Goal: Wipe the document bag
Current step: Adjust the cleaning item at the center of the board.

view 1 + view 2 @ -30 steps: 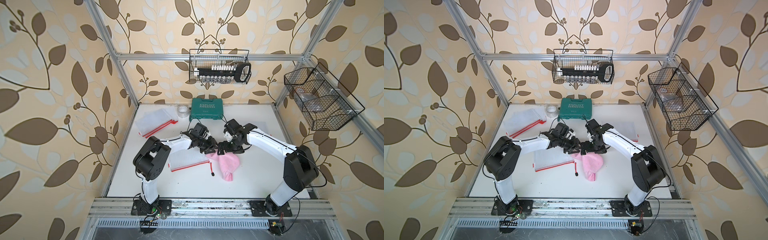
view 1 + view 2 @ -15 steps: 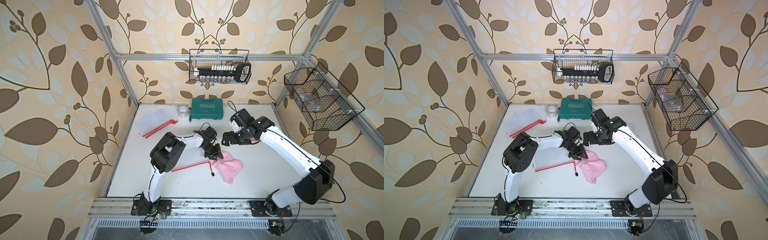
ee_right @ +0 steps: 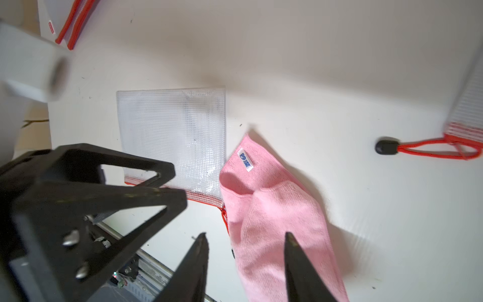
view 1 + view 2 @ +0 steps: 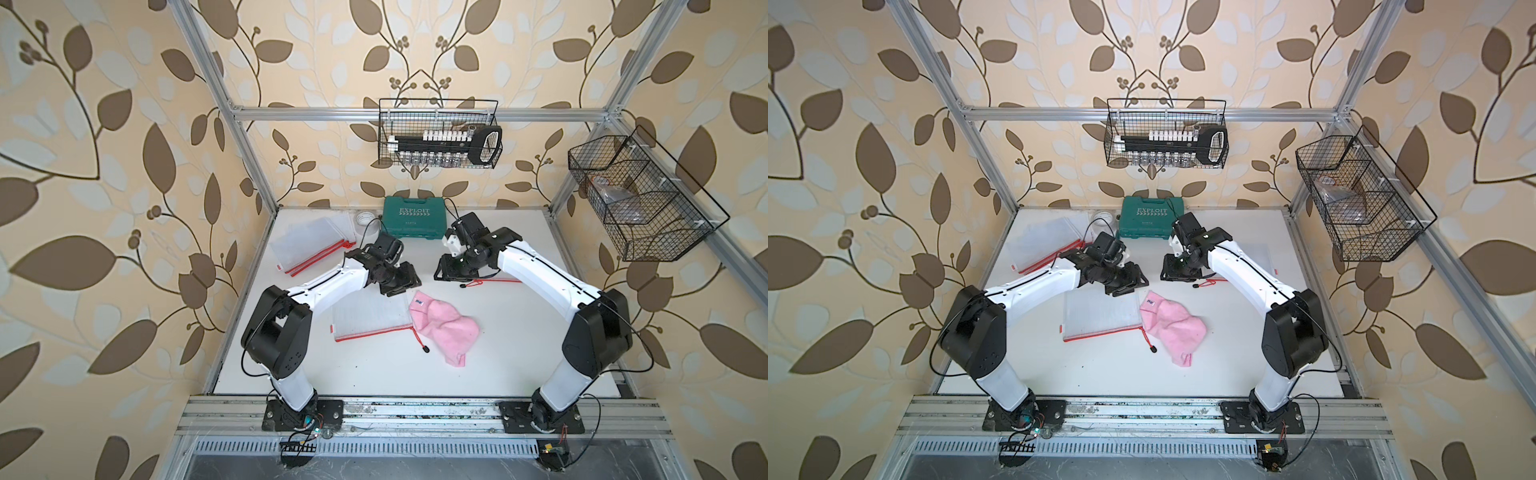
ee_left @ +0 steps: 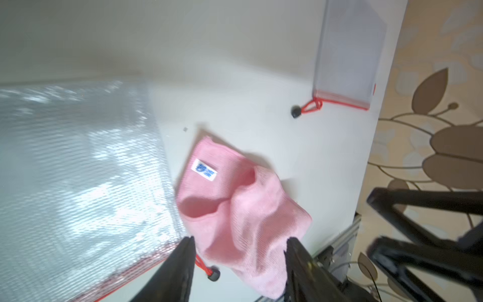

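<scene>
**Work area.** The document bag [image 4: 368, 320] lies flat mid-table [image 4: 374, 374]. Its red zip edge [image 4: 374, 333] faces the front rail [image 4: 415, 409], and the pull cord [image 4: 419, 340] is at the near right corner. The cloth [image 4: 444, 328] lies crumpled against the bag's right edge, touching it at the zip corner. Bare tabletop runs from the zip edge to the rail, and from the cloth to the table's right edge.

**Grippers.** The left gripper [image 5: 240, 241] hangs over the bag's far right corner, jaws partly apart and holding nothing. The right gripper [image 3: 245, 235] hangs near it but apart, beside a second bag [image 5: 347, 52], jaws likewise parted and empty.

**Far edge.** A bag stack [image 4: 307, 245], a tape roll [image 4: 365, 218] and a green case [image 4: 413, 216] stand here.

**Containers.** The back basket [image 4: 436, 109] holds a black-handled rack [image 4: 436, 143] of white-capped vials. The side basket [image 4: 665, 245] holds clear-wrapped items that cannot be identified.
</scene>
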You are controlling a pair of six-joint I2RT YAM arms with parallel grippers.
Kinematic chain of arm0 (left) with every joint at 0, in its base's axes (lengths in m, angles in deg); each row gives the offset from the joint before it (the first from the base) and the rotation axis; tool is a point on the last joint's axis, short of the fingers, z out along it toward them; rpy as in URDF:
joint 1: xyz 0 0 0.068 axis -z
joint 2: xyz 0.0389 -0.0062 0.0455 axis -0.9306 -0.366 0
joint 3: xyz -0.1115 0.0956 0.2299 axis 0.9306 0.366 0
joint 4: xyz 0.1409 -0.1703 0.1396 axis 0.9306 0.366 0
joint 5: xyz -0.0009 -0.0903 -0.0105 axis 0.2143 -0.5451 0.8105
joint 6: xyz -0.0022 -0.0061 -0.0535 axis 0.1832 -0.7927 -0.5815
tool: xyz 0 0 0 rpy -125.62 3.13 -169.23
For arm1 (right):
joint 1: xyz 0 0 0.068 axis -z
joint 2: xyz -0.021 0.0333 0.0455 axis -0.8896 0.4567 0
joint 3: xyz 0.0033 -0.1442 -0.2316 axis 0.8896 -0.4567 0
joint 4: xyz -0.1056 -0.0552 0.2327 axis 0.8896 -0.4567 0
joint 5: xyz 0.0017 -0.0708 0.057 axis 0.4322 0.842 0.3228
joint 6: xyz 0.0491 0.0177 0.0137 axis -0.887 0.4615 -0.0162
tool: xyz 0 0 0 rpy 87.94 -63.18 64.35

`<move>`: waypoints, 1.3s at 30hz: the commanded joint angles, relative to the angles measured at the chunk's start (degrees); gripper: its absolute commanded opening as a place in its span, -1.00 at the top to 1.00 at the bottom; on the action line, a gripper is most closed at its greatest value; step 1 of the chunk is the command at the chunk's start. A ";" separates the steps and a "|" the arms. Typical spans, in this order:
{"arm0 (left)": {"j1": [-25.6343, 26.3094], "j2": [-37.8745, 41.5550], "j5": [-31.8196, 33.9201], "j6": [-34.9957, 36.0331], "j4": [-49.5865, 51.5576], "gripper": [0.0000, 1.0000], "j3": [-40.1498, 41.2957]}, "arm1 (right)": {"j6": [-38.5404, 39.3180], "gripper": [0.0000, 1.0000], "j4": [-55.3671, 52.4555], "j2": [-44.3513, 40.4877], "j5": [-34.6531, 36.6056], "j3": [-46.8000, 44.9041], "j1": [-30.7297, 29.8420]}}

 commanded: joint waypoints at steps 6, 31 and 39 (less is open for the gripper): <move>-5.46 4.41 8.73 -0.93 4.08 -0.07 13.48 | 0.09 0.40 5.39 16.13 -8.87 7.81 -6.39; -7.80 0.61 14.38 -2.63 1.41 0.06 23.92 | 2.78 -0.06 14.03 26.60 -3.88 4.75 -6.60; -8.22 0.38 14.85 -2.48 1.15 0.06 24.48 | 5.24 -0.10 0.96 29.41 2.65 3.14 -4.05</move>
